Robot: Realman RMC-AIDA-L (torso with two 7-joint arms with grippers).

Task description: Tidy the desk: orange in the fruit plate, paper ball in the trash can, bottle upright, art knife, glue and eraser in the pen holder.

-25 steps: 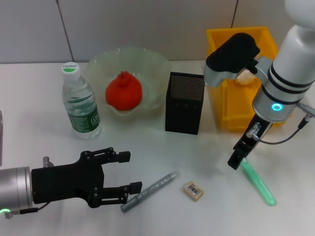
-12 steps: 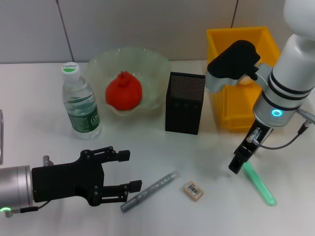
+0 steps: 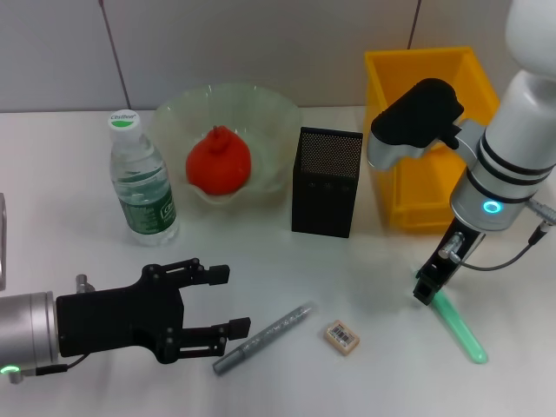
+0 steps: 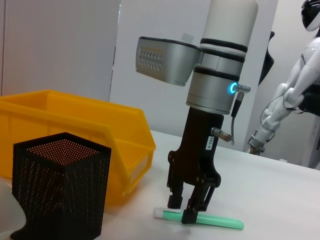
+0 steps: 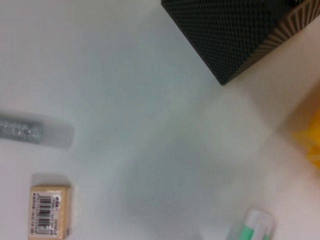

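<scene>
The right gripper [image 3: 425, 290] hangs low over the near right part of the white desk [image 3: 373, 261], its two fingers spread a little and straddling the cap end of a green stick-shaped tube [image 3: 458, 326] that lies flat there; in the left wrist view the fingertips [image 4: 189, 216] stand at desk level on either side of the tube [image 4: 210, 219], and I cannot tell whether they press it. The left gripper [image 3: 228, 304] rests at the near left, its black fingers spread wide and holding nothing, the lower tip just beside the end of a grey glittery pen-like stick [image 3: 263, 338]. The eraser [image 3: 341, 337] lies just right of that stick, on open desk between the two grippers. The pen holder [image 3: 325, 182] stands upright mid-desk, with bare desk between it and the right gripper, and the trash can [image 3: 395, 187] sits just to its right, behind the right arm. The orange [image 3: 218, 162] is in the fruit plate [image 3: 269, 117] at the far side, and the bottle [image 3: 141, 178] stands upright just left of the plate. The near edge of the desk is out of view. Compared with a second ago, the right gripper has shifted slightly rightward and nearer along the tube; the left gripper and every object lie as before.
</scene>
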